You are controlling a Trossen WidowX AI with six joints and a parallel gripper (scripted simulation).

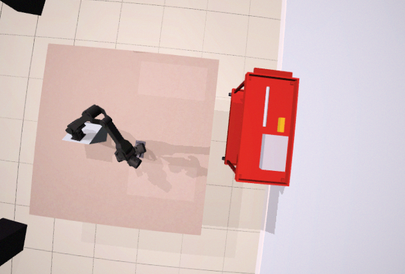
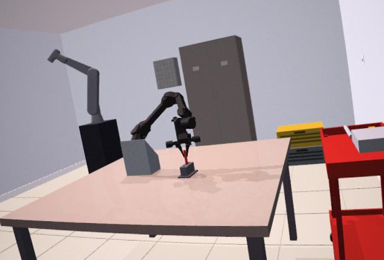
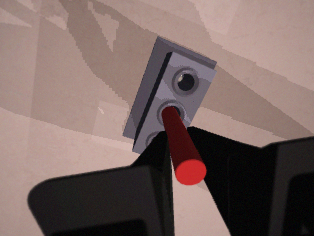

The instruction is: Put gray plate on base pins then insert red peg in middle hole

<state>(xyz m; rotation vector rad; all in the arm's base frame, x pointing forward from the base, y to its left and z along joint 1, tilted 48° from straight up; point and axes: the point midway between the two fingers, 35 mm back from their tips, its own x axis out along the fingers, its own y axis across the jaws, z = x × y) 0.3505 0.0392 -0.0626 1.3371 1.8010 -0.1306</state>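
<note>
The gray plate (image 3: pixel 192 104) (image 2: pixel 183 166) lies flat on the dark base (image 3: pixel 144 90) (image 2: pixel 195 172), whose rim shows around it; the pins are hidden. Three round holes run along the plate. My gripper (image 3: pixel 176 135) (image 2: pixel 185 155) is above the plate, shut on the red peg (image 3: pixel 181 145) (image 2: pixel 186 159), with the peg's top end standing above the fingertips. The peg is nearly upright. Its lower end is at the plate's middle hole, and most of its length is above the plate. How deep the tip reaches is hidden. The hole nearest the left finger is partly covered.
A gray slanted block (image 2: pixel 135 159) (image 1: pixel 99 136) stands on the table (image 2: pixel 139 207) (image 1: pixel 98 78), near the arm's base. A red cart (image 1: pixel 253 107) (image 2: pixel 344 153) stands beyond the table edge. Another arm (image 2: pixel 93 92) stands on a black pedestal behind.
</note>
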